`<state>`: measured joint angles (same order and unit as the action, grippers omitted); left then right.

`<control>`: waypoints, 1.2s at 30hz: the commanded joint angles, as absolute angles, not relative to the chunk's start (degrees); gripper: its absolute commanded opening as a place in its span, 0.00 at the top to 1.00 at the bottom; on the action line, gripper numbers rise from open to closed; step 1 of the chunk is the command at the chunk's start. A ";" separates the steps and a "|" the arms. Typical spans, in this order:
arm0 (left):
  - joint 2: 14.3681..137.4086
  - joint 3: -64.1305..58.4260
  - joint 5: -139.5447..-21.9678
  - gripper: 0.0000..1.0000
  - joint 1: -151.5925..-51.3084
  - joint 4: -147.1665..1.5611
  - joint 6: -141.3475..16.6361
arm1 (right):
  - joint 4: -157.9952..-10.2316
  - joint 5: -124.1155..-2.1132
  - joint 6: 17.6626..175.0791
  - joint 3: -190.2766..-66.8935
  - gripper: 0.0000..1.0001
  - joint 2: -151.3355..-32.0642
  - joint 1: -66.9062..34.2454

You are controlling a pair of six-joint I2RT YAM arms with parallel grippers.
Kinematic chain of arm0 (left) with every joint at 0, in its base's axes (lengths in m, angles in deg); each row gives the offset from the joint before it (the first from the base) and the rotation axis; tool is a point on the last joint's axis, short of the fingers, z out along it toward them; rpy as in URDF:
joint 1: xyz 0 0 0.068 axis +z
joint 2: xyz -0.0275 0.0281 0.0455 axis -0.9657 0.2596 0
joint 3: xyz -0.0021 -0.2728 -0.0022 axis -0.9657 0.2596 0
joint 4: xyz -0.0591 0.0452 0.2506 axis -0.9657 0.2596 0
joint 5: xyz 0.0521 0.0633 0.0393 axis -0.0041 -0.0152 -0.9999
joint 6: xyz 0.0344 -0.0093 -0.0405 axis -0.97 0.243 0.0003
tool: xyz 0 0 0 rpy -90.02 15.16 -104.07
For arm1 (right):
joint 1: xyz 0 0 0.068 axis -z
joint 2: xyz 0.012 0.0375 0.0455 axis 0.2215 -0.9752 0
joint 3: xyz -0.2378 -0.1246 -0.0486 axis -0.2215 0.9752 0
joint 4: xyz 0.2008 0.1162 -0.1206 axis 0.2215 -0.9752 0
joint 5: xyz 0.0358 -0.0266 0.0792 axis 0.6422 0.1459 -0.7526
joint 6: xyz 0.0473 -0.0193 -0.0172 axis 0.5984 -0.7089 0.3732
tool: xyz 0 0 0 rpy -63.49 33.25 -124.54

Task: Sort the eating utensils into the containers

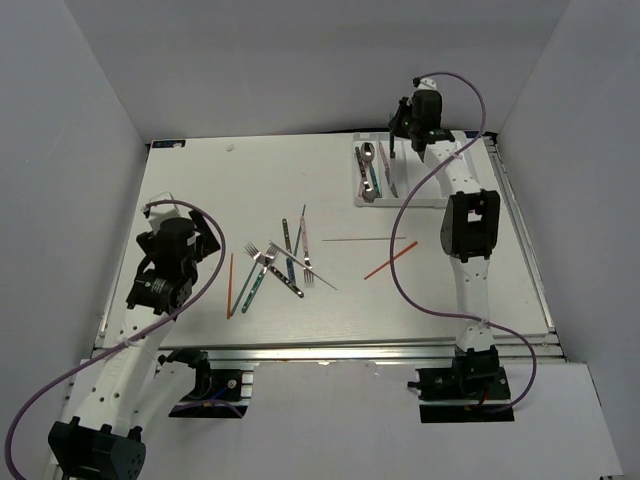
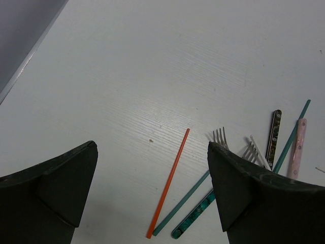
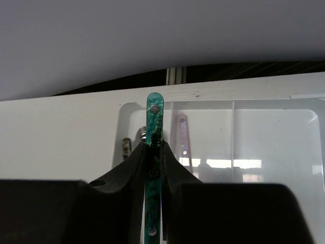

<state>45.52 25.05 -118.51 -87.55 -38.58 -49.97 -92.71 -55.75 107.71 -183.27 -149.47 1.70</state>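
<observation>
From above, I see my right gripper (image 1: pixel 394 140) over the white tray (image 1: pixel 362 201), with loose utensils (image 1: pixel 275 262) mid-table. On the left wrist, the left gripper (image 2: pixel 152 147) is spread wide, and an orange chopstick (image 2: pixel 169 180) lies on the table between its fingers. On the right wrist, the fingers pinch a marbled teal handle (image 3: pixel 154 114), its riveted tip jutting past them above the tray.

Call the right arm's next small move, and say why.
Probably lower and release. The right gripper is shut on a teal utensil, held over the tray, by slots where other utensils already lie.
</observation>
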 commanded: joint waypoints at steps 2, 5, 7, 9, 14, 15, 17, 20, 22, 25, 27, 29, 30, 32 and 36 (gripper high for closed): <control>46.71 25.46 -119.86 0.02 -87.78 -38.80 -50.21 | -86.69 -57.85 100.73 -188.04 1.00 -153.44 1.63; 47.59 25.37 -119.87 0.02 -87.87 -38.79 -50.29 | -85.02 -57.41 98.27 -185.50 1.00 -153.88 1.63; 48.03 25.28 -119.61 0.02 -87.78 -38.79 -50.29 | -84.31 -56.97 96.59 -182.69 1.00 -153.62 1.63; 48.21 25.28 -119.43 0.02 -87.78 -38.88 -50.29 | -84.13 -57.14 95.71 -180.93 1.00 -152.66 1.55; 48.12 25.28 -119.52 0.02 -87.78 -38.88 -50.29 | -84.13 -57.49 96.94 -177.06 1.00 -150.46 1.63; 48.12 25.28 -119.60 0.02 -87.78 -38.71 -50.29 | -82.57 -57.49 97.11 -176.88 1.00 -150.11 1.63; 47.86 25.37 -119.87 0.02 -87.78 -38.62 -50.29 | -83.07 -57.32 97.46 -179.14 1.00 -150.71 1.63; 47.42 25.55 -119.95 0.02 -87.87 -38.71 -50.20 | -87.12 -56.00 98.60 -184.59 1.00 -152.56 1.98; 47.42 25.55 -120.04 0.02 -87.87 -38.71 -50.20 | -84.94 -55.65 100.96 -183.04 1.00 -150.73 2.60; 47.68 25.46 -120.13 0.02 -87.78 -38.53 -50.12 | -81.06 -55.74 103.44 -179.87 1.00 -148.08 3.74; 47.77 25.46 -120.13 0.02 -87.87 -38.62 -50.12 | -80.71 -55.82 103.88 -181.61 1.00 -148.34 4.09; 47.94 25.46 -120.04 0.02 -87.78 -38.62 -50.20 | -80.62 -56.17 102.66 -183.81 1.00 -149.57 4.27; 48.03 25.46 -119.96 0.02 -87.78 -38.62 -50.20 | -80.18 -56.70 102.30 -184.17 1.00 -150.10 4.27; 48.21 25.46 -119.87 0.02 -87.78 -38.71 -50.20 | -79.48 -57.14 101.78 -184.17 1.00 -151.24 4.18; 48.64 25.37 -119.95 0.02 -87.78 -38.62 -50.20 | -75.00 -58.99 100.37 -179.44 1.00 -152.12 4.18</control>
